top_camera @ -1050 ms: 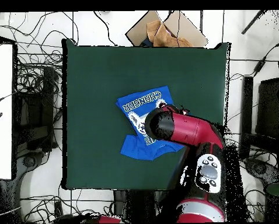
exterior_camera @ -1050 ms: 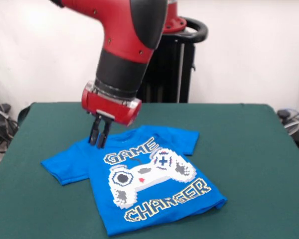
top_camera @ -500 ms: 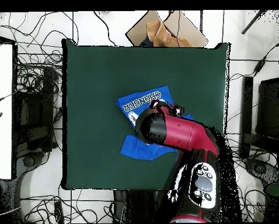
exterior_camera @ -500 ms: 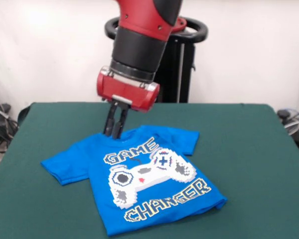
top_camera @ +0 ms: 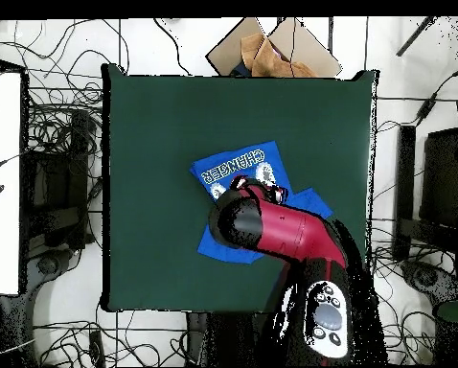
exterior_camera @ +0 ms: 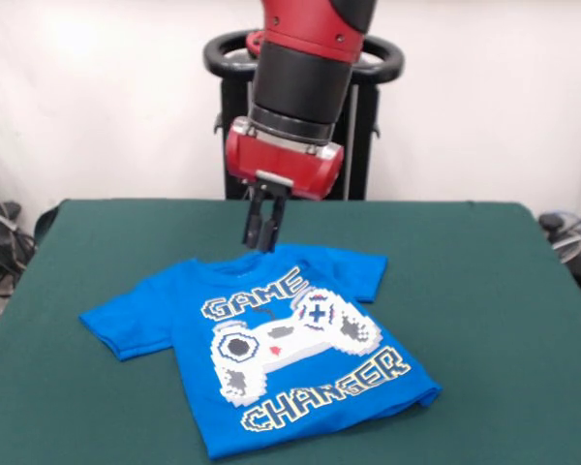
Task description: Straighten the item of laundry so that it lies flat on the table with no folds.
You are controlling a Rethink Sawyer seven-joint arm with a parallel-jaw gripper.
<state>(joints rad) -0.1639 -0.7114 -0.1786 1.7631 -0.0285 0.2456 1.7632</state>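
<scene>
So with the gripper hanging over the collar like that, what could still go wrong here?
1. The gripper hangs shut just above the T-shirt collar; a descent there might drag the neckline into a new fold.
2. The hem corner at the front view's lower right looks slightly curled, so the shirt may not be fully flat on the table.
3. In the overhead view the arm hides much of the shirt, so creases there go unseen.

My arm (exterior_camera: 305, 68) wears a hard, glossy red and black shell that catches the light. The desk (exterior_camera: 484, 291) under me is covered in matt dark green felt-like cloth. The T-shirt (exterior_camera: 261, 339) is soft bright blue cloth, matt, its smooth printed controller lying over gentle creases near the hem.
</scene>
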